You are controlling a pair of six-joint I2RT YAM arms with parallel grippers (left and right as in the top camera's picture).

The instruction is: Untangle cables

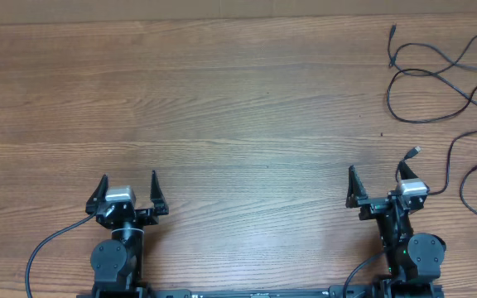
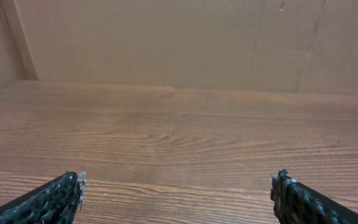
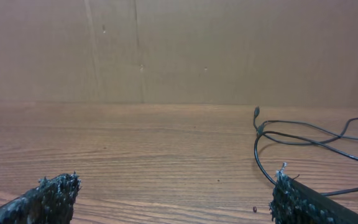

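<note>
Wood table [image 1: 222, 99]: cables [image 1: 437, 75] loop at far right, beyond the right jaws.

Two hands: left hand [image 1: 129, 176], right hand [image 1: 378, 170]; one table [image 1: 222, 99]; cables [image 1: 391, 60], count unclear

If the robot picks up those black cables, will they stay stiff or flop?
Probably floppy: the cables lie in loose curving loops. Likely light, being so thin. Where they cross, one may drag another.
</note>
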